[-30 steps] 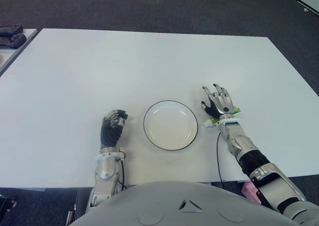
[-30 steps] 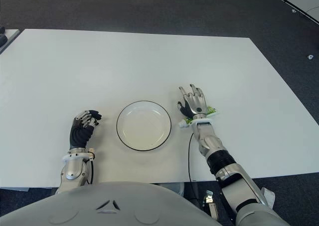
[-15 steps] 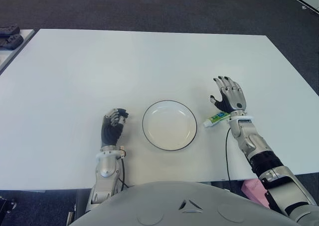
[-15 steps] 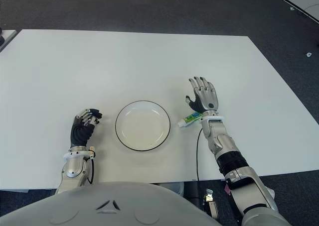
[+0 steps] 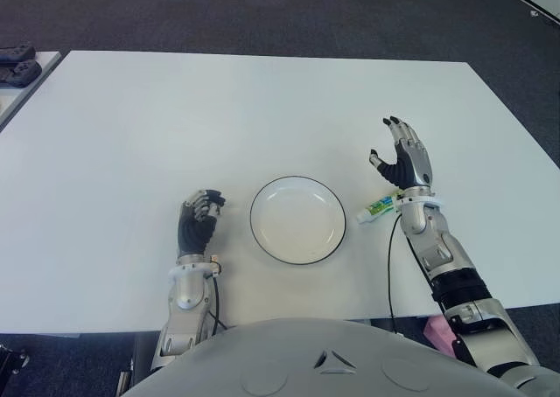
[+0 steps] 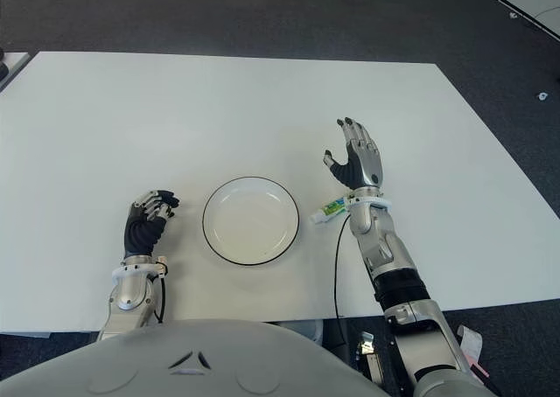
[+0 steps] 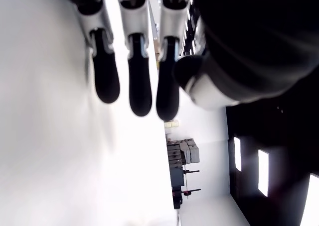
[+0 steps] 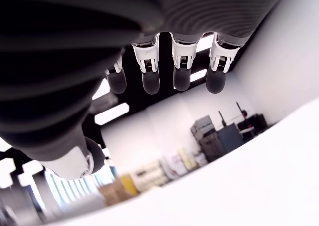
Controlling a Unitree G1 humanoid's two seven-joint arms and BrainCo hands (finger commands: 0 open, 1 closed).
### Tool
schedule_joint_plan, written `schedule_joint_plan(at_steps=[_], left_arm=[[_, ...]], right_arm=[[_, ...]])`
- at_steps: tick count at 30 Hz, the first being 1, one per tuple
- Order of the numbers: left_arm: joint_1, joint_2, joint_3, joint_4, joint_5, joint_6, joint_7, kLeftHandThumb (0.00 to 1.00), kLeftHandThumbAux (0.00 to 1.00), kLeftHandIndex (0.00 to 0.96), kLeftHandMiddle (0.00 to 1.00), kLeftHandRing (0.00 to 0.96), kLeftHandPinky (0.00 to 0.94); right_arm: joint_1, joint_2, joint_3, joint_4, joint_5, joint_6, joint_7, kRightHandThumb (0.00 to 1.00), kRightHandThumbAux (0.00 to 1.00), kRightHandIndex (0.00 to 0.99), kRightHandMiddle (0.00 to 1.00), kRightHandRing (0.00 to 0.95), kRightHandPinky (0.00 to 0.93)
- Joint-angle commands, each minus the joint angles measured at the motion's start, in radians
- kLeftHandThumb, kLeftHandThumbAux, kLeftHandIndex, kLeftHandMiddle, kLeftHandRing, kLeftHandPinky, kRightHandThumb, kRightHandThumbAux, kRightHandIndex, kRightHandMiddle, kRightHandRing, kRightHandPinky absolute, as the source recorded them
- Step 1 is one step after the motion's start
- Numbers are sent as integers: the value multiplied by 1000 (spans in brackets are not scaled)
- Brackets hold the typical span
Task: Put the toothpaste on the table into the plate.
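White matte table (image 5: 262,108), rectangular, set on dark grey carpet (image 5: 262,12). Dark devices (image 5: 19,65) sit on a second pale surface at far left, too small to identify. Wrist views show blurred room background: white walls, bright ceiling lights, shelving or equipment.

Plate (image 5: 297,219): round, shallow, white with a thin dark rim, glossy, near the table's front edge between the hands.

Toothpaste (image 5: 379,208): small tube, white cap end toward the plate, green and blue print, lying flat on the table just right of the plate, not in it. Partly hidden by the right wrist.

Right hand (image 5: 404,161): raised above the table just beyond the tube, palm toward the plate, fingers (image 8: 182,71) spread and straight, holding nothing.

Left hand (image 5: 198,220): left of the plate, fingers (image 7: 134,84) curled into a loose fist, holding nothing. Probably resting on the table, contact not clear.
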Motion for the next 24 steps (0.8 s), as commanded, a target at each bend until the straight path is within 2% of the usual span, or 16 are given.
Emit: schedule_joint_plan(at_steps=[1,8,14,19,24], left_arm=[[4,9,6,32,-5,19,-6,709,722,425,482,468,459],[5,13,5,35,-10,13,-11,709,722,424,481,466,456],[4,11,3,35,-7,14,-5,709,722,424,484,470,459],[4,8,2,35,-6,16,-3,708,722,424,485,472,459],[4,5,2,33,-8,16,-2,708,722,424,483,468,453]], right_arm=[[-10,16,-69,-2,152,-192,50,517,627,62,0,0,13],[-49,-10,-105,112,199,-454,85,554,563,58,0,0,15],[-90,-48,-120,205,188,-621,118,533,504,42,0,0,18],[-106,-94,-124,228,191,-677,185,480,438,17,0,0,2],[-99,-160,-125,207,201,-676,294,474,380,3,0,0,3]])
